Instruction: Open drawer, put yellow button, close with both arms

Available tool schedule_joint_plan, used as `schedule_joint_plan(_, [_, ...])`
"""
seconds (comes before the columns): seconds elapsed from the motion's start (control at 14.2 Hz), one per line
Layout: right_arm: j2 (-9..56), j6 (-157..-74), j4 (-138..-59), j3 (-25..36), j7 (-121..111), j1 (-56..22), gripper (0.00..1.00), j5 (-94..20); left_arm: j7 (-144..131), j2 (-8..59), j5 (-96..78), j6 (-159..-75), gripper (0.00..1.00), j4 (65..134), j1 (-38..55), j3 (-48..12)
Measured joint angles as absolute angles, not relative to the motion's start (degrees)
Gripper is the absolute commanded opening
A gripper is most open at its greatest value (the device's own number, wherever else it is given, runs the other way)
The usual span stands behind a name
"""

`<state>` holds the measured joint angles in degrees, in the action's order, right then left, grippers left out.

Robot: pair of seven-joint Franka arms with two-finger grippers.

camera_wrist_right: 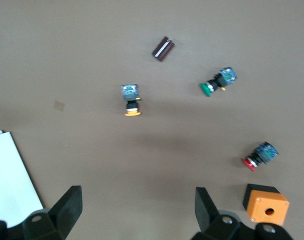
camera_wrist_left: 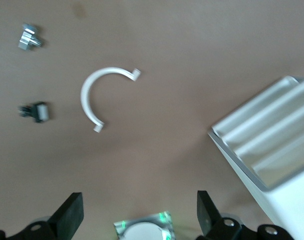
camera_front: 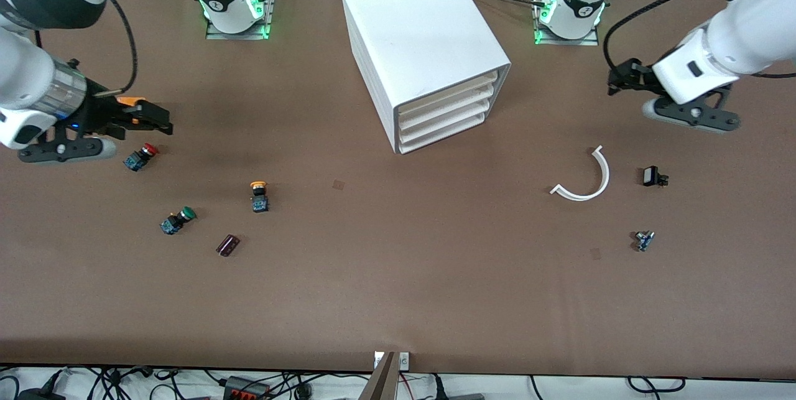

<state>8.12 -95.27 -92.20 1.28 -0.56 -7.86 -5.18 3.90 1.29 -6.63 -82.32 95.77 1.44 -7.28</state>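
The white cabinet [camera_front: 423,45] stands mid-table near the arms' bases, and its uppermost drawer [camera_front: 449,91] is shut like the three below it. The yellow button [camera_front: 259,196] lies on its side on the table toward the right arm's end, also seen in the right wrist view [camera_wrist_right: 131,100]. My right gripper [camera_front: 158,119] hangs open and empty over the table next to a red button [camera_front: 142,156]; its fingers [camera_wrist_right: 67,205] are spread wide. My left gripper [camera_front: 622,79] hangs open and empty at the left arm's end, its fingers [camera_wrist_left: 72,212] apart over bare table.
A green button [camera_front: 177,220] and a dark maroon block [camera_front: 227,245] lie near the yellow button. An orange box [camera_wrist_right: 265,203] sits under the right hand. A white curved strip [camera_front: 587,179], a small black part [camera_front: 653,176] and a small metal part [camera_front: 643,240] lie toward the left arm's end.
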Motion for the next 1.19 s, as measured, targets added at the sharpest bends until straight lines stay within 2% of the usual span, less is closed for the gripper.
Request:
schedule_joint_plan(0.28, [12.19,-101.71,-91.83,1.15,-0.21,-14.94,1.00,-5.49,9.74,6.16,-19.27,-75.58,1.00,96.13,1.37,-7.32])
schedule_joint_plan(0.56, [16.01,-105.11,-91.40,1.11,0.30,-18.18,1.00,-5.48,18.56,14.53,-30.98,-75.12,1.00,96.45,0.94,-7.13])
schedule_joint_plan(0.84, [20.07,-107.85,-90.59,2.04,0.24,-17.78,1.00,-5.05,26.63,19.55,-40.51,-81.97,1.00,99.46,0.81,-7.16])
schedule_joint_plan(1.19, [26.98,-111.22,-89.16,2.04,0.24,-17.89,1.00,-1.27,38.77,19.55,-52.75,-89.26,1.00,111.06,0.78,-7.18])
